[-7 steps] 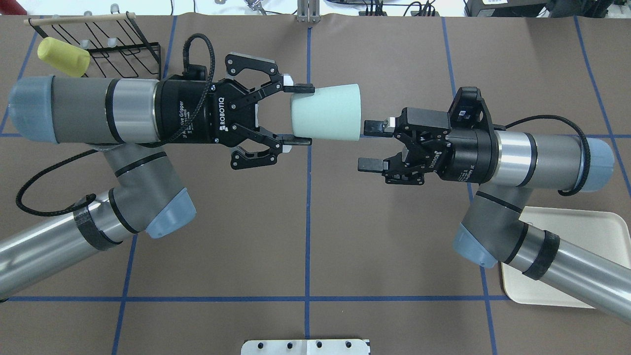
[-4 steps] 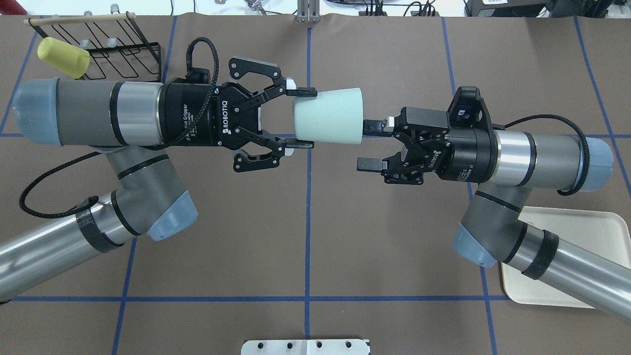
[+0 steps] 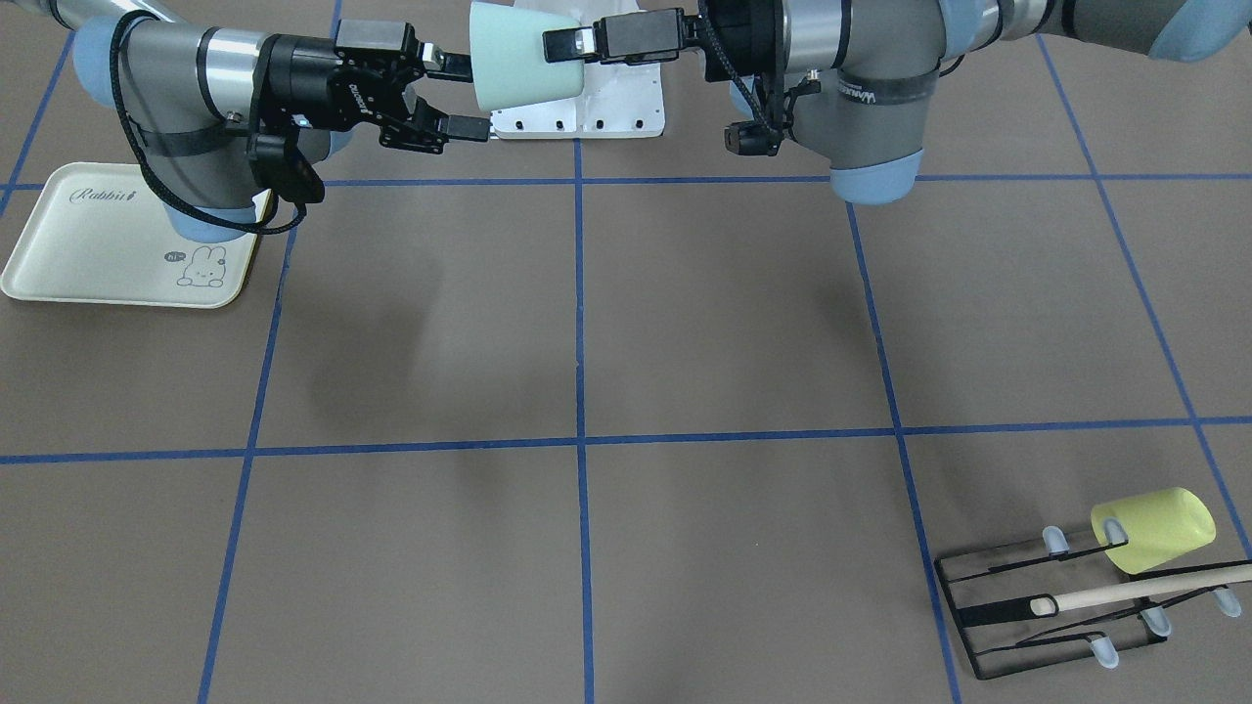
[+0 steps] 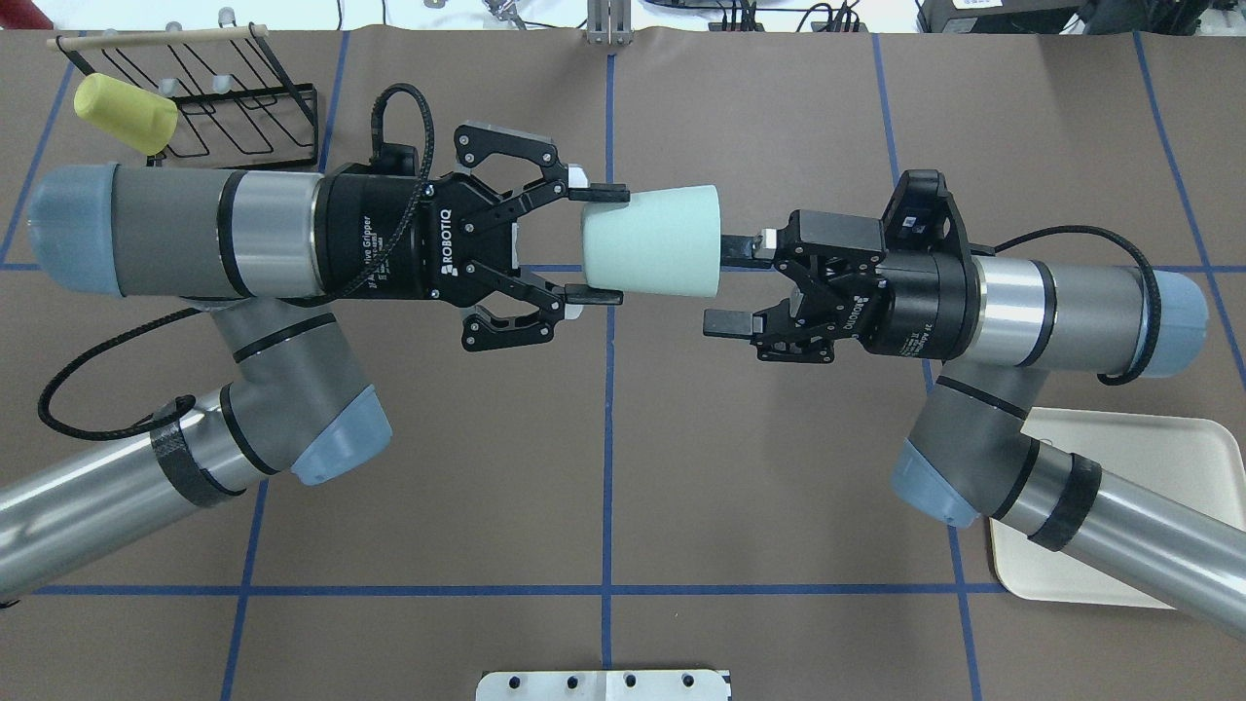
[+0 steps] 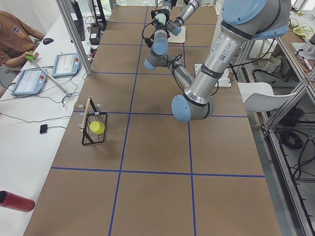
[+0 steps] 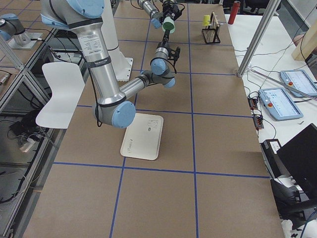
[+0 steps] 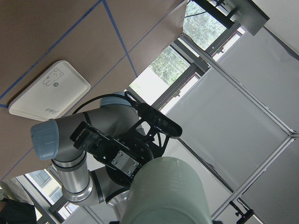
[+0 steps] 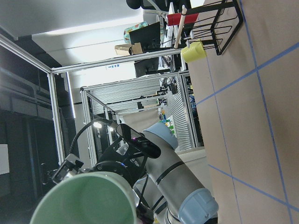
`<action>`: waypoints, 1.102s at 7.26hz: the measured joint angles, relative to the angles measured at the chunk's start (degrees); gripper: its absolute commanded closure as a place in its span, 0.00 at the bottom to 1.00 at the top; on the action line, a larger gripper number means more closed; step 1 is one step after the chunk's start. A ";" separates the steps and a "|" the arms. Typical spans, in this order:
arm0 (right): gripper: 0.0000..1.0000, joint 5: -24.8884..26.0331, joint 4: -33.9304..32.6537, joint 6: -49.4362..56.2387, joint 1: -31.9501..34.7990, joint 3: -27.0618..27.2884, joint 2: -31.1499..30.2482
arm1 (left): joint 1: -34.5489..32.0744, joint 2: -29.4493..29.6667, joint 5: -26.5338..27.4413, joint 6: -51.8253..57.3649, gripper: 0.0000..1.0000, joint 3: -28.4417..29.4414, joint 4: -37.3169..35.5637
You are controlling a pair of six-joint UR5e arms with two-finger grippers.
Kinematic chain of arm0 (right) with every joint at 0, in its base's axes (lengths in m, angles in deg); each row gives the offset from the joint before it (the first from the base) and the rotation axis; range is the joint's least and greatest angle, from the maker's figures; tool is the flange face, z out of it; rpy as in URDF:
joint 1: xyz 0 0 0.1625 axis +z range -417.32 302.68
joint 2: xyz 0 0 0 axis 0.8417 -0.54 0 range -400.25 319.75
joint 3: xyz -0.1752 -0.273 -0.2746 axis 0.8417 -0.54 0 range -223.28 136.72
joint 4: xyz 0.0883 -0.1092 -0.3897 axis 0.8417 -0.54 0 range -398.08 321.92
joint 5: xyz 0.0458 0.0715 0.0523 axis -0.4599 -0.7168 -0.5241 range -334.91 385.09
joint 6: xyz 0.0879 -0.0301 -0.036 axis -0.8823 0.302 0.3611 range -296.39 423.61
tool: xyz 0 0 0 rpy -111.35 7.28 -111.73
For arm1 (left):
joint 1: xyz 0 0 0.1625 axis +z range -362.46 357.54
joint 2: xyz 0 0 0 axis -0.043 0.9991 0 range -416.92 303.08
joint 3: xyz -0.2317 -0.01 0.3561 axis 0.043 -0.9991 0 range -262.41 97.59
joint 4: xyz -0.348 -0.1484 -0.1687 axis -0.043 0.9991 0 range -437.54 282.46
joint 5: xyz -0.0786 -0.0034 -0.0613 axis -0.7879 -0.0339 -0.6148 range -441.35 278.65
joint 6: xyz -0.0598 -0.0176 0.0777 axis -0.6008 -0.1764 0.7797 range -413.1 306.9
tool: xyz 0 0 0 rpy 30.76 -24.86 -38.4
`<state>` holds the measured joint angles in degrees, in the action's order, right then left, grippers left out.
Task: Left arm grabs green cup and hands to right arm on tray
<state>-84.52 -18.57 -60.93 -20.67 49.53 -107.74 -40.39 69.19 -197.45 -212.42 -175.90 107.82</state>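
The green cup (image 4: 652, 240) is clamped sideways by its base in the left gripper (image 4: 599, 243), while the right gripper (image 4: 728, 282) is spread wide at its rim.

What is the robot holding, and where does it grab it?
The left gripper holds the green cup by its narrow closed end, one finger on each side. The right gripper is open at the rim.

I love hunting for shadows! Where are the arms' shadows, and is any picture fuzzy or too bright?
Exterior front-facing view: two soft shadows lie on the brown table under the left arm and right arm. Left wrist view: the green cup is so close it looks fuzzy, and the window behind it glows bright. Right wrist view: the left side is dark. Overhead view: sharp, evenly lit.
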 measured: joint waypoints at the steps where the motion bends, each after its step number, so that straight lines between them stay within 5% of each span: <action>1: 0.07 0.05 0.00 -0.01 0.00 -0.01 0.09 | 0.31 -0.04 0.00 0.02 1.00 -0.02 0.00; 3: 0.16 0.01 0.06 -0.15 0.00 0.18 0.29 | 0.59 0.08 0.08 0.00 1.00 0.02 -0.18; 8: 0.62 -0.58 0.56 -0.26 -0.22 2.00 0.24 | 1.99 0.52 0.43 0.28 1.00 0.24 -1.65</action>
<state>-85.10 -18.01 -61.19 -20.89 51.54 -107.50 -38.40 69.71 -197.03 -212.14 -175.66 106.16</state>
